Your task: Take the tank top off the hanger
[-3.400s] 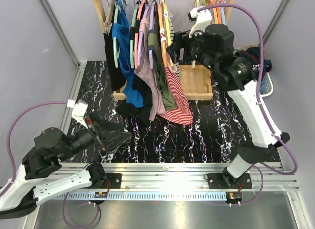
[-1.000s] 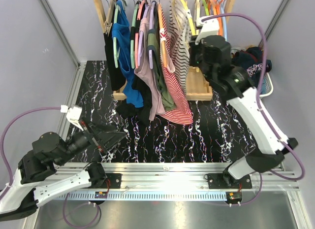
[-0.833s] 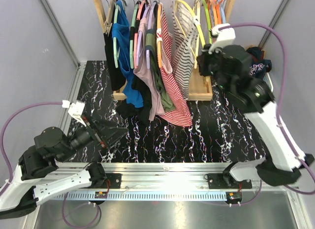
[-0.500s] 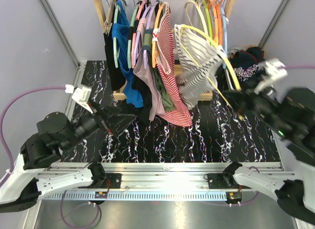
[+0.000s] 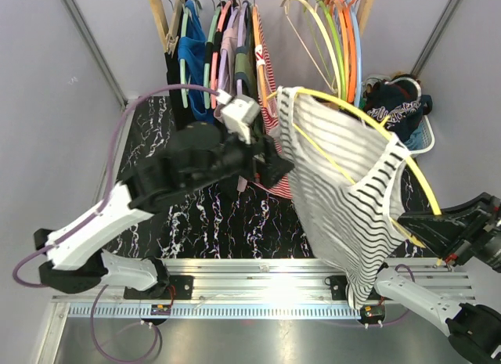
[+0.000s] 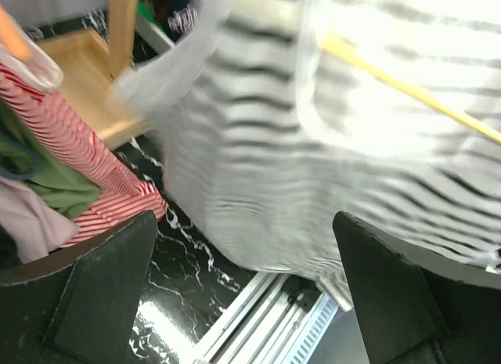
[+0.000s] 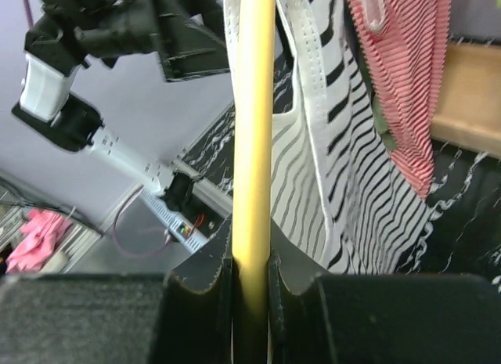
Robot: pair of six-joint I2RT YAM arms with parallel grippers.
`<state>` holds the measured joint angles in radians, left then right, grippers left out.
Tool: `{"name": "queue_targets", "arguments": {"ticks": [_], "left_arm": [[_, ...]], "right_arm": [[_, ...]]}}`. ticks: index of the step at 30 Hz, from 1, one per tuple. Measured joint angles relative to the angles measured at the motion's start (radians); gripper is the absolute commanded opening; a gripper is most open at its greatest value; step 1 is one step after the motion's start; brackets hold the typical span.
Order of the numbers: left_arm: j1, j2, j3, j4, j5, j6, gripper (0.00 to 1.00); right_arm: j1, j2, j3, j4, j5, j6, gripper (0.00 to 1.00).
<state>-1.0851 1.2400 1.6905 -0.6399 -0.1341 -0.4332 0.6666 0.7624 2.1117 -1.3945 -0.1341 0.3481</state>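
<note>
Overhead view from the near edge, looking down on the table (image 5: 235, 223), clothes rack (image 5: 159, 16) at frame top, left wrist view close against the striped tank top (image 6: 329, 160), right wrist view sighting along the yellow hanger (image 7: 253, 106), all sharing that top.

light: bright, even | left wrist view: tank top (image 6: 258, 184) motion-blurred, overexposed | top: left arm and gripper motion-blurred, rest sharp

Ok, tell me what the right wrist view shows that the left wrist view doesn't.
Only the right wrist view: the right end effector shut on the yellow hanger, and the left arm beyond it. Both: the left end effector, open and empty, the striped tank top on that hanger, the red striped top and the wooden rack base.
</note>
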Motion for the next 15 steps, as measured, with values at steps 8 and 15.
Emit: {"name": "queue_targets", "arguments": {"ticks": [8,15], "left_arm": [[-0.080,0.108,-0.018,0.038,-0.058,0.045,0.96],[-0.080,0.101,-0.038,0.090,-0.192,0.065,0.11]], "right_arm": [[0.000,0.003,-0.037,-0.055,-0.063,0.047,0.00],[0.000,0.003,-0.037,-0.055,-0.068,0.053,0.00]]}}
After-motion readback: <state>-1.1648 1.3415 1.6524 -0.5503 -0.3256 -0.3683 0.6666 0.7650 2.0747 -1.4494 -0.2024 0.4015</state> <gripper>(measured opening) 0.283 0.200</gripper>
